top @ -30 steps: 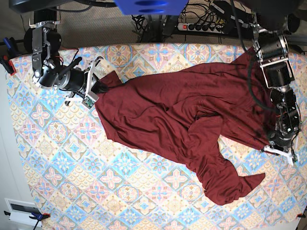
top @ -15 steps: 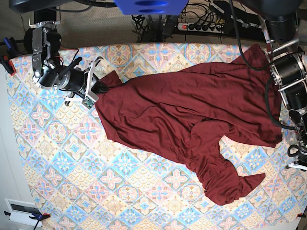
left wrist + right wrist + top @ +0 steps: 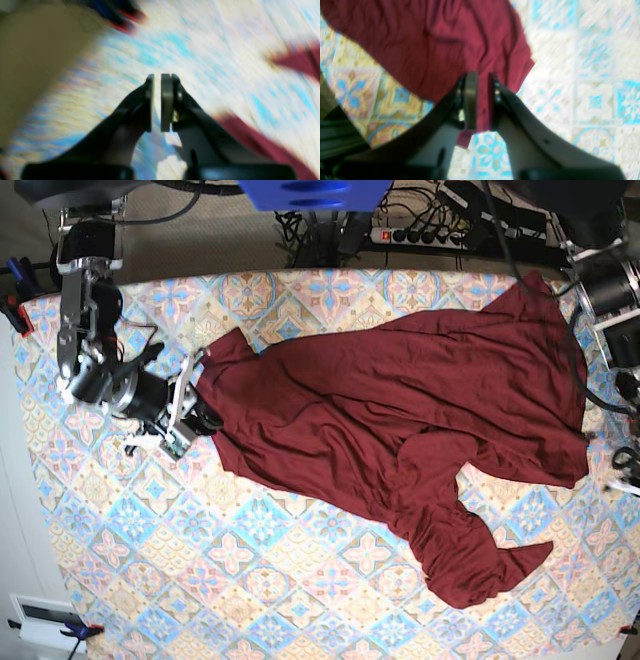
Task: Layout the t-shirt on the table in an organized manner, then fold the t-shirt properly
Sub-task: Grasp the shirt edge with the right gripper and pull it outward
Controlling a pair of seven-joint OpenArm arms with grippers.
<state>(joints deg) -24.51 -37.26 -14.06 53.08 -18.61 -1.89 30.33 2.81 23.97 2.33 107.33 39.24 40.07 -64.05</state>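
Note:
The maroon t-shirt (image 3: 400,410) lies spread and wrinkled across the patterned table (image 3: 230,550), with one bunched part trailing toward the front right. My right gripper (image 3: 203,416) is at the shirt's left edge. In the right wrist view its jaws (image 3: 482,75) stand slightly open, with t-shirt (image 3: 432,37) fabric showing in the gap above the table (image 3: 595,100). My left gripper (image 3: 157,76) is shut to a thin slit and holds nothing. It hangs over bare table (image 3: 200,50), blurred, with t-shirt (image 3: 250,140) fabric off to its right. The left arm (image 3: 612,300) runs along the base view's right edge.
A power strip (image 3: 430,235) and cables lie behind the table. Clamps (image 3: 15,300) grip the cloth at the left edge, and a white box (image 3: 45,620) sits off the front left corner. Brown floor (image 3: 37,62) shows past the table edge in the left wrist view.
My right gripper has shifted toward the table's front along the shirt's left edge and its jaws have parted; the corner it held lies on the table. The left arm has drawn away to the right.

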